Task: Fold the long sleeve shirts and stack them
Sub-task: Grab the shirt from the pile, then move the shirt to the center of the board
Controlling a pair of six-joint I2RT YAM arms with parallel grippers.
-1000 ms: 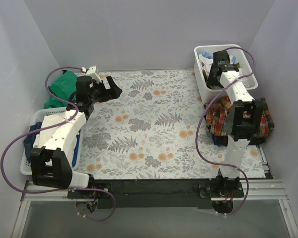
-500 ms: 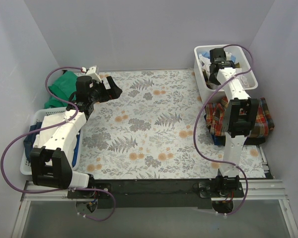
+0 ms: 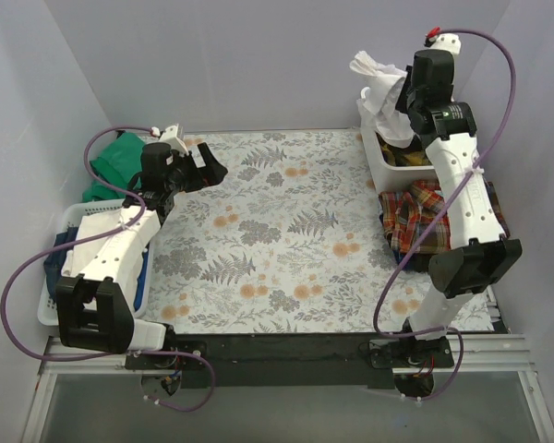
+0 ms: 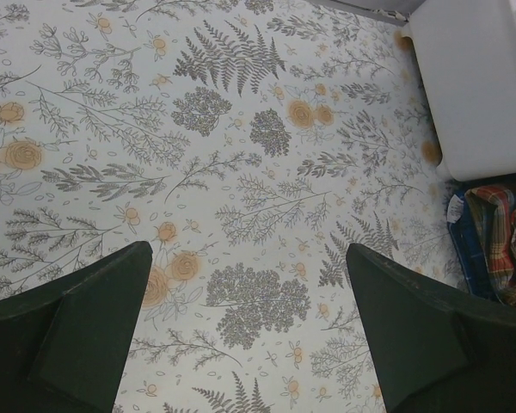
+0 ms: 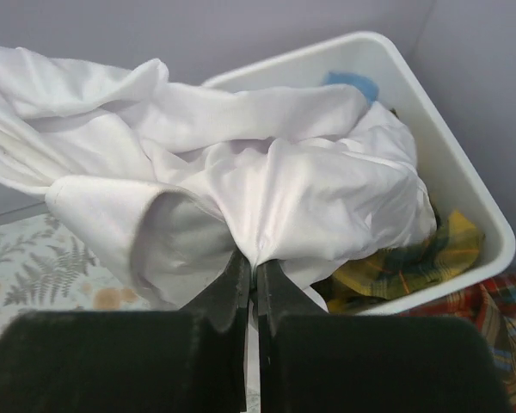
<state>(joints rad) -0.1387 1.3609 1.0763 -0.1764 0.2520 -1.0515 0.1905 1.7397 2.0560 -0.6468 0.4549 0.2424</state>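
Note:
My right gripper point(image 5: 254, 262) is shut on a fold of the large white shirt point(image 5: 267, 172), and the bunched cloth hangs from it above the white bin point(image 5: 464, 198). In the top view that white shirt point(image 3: 377, 92) hangs high over the bin point(image 3: 388, 168) at the back right, beside my right gripper point(image 3: 402, 100). A yellow plaid shirt point(image 5: 413, 267) and a bit of light blue shirt point(image 5: 351, 84) lie inside the bin. The red plaid shirt point(image 3: 414, 217) lies crumpled on the table in front of the bin. My left gripper point(image 3: 208, 166) hovers open over the floral cover point(image 4: 241, 129), holding nothing.
A white basket point(image 3: 51, 295) with folded white and blue cloth stands at the left edge, with a green cloth point(image 3: 120, 157) behind it. Grey walls close in the back and both sides. The bin point(image 4: 473, 77) and red plaid shirt point(image 4: 499, 232) show at the right of the left wrist view.
My right gripper closed on the white shirt inside the bin, then rose and pulled the shirt up out of it. The left arm has not moved.

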